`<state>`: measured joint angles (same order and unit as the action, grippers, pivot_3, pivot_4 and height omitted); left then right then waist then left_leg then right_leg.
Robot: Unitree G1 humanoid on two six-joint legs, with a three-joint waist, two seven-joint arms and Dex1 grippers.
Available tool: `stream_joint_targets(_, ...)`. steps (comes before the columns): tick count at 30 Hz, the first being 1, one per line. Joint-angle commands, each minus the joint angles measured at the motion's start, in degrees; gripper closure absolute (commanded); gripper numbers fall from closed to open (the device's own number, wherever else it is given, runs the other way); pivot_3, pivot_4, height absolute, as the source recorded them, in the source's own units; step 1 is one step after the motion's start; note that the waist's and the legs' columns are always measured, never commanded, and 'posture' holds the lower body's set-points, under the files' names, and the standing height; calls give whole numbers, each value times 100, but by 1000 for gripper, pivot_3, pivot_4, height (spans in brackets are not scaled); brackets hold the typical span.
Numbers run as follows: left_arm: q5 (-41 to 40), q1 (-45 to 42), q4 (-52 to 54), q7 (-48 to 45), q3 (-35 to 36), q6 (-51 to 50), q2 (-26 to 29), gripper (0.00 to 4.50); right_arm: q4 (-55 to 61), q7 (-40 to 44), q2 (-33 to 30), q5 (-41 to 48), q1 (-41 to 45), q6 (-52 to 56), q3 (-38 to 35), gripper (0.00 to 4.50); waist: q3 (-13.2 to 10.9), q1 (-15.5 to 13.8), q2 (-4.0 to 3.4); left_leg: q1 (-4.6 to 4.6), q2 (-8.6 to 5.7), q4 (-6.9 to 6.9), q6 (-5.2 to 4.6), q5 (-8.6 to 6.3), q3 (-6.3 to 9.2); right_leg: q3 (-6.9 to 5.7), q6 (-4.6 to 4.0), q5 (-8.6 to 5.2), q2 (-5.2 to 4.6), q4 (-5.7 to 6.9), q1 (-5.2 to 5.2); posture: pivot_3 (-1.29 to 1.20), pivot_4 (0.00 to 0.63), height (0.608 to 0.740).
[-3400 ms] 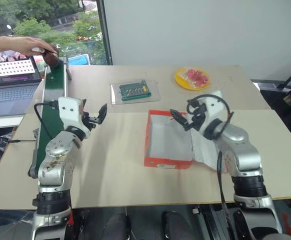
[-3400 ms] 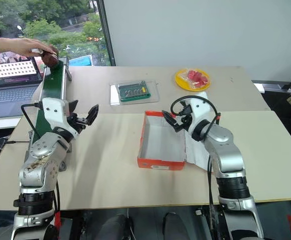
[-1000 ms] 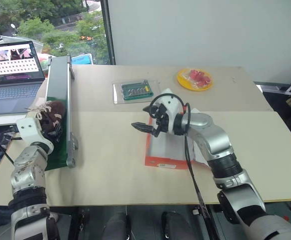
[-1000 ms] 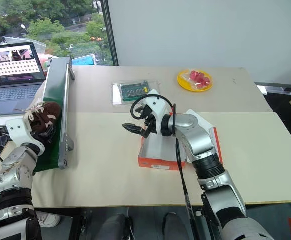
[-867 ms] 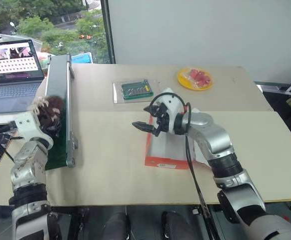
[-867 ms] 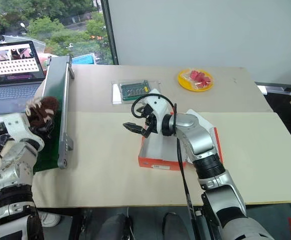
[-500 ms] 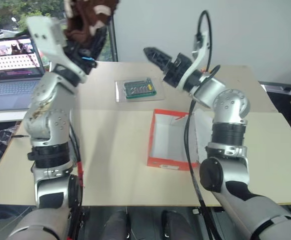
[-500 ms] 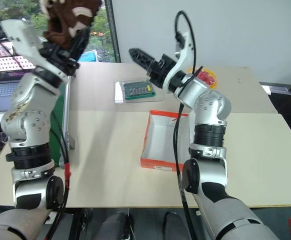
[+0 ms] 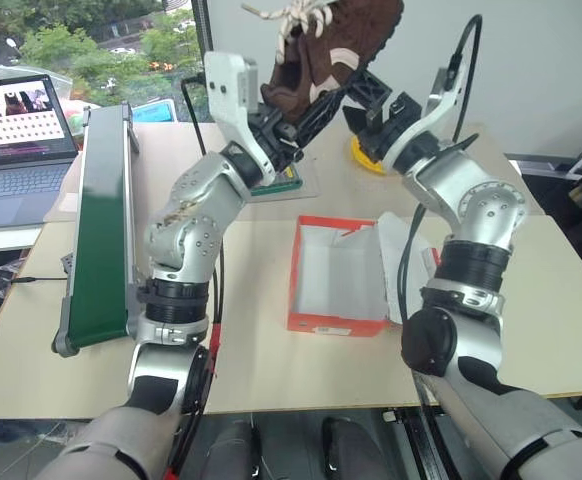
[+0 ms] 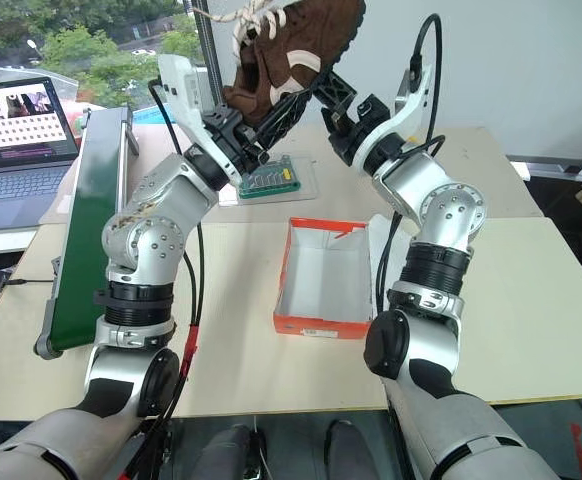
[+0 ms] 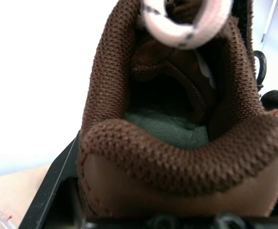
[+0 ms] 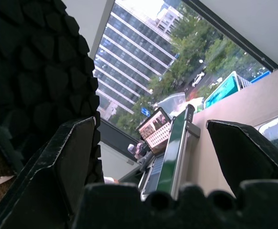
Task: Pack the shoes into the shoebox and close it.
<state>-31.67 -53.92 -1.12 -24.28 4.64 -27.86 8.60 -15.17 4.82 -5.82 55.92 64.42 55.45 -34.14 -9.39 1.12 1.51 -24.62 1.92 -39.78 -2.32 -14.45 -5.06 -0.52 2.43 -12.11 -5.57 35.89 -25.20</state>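
One shoe, one shoebox

The tabletop carries the open shoebox below the right claw, a conveyor left of the left claw, a tray and a plate.

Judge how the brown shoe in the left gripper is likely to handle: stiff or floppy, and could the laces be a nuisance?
The shoe keeps its shape while the left gripper grips it at the heel, so it is probably light and fairly firm. The knit collar looks soft and may squash. Its loose laces dangle and could snag.
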Motion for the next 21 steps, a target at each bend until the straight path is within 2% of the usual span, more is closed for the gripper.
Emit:
stream_joint_targets(1, 250, -289, -461, 42, 297, 484, 227, 1832, 565, -39, -477, 332, -116, 158, -28, 0, 0, -18, 0, 0, 0, 0, -1, 0, 0, -1, 0, 0, 0, 0, 0, 0, 150, 740)
stream_joint_targets(7, 355, -346, -854, -27, 529, 794, 516, 1832, 866, -97, -859, 482, -439, 495, 166, 0, 0, -25, 0, -2, 0, 0, -1, 0, 0, -2, 0, 0, 0, -4, -1, 0, 150, 740)
stream_joint_targets(21, 316, 297, 186, 80, -224, 359, -301, 1832, 866, -278, -710, 1195, -108, 360, 196, 0, -1, -42, -1, -4, 0, -5, 4, 3, 1, -1, 1, 0, -1, -3, 2, 0, 150, 740)
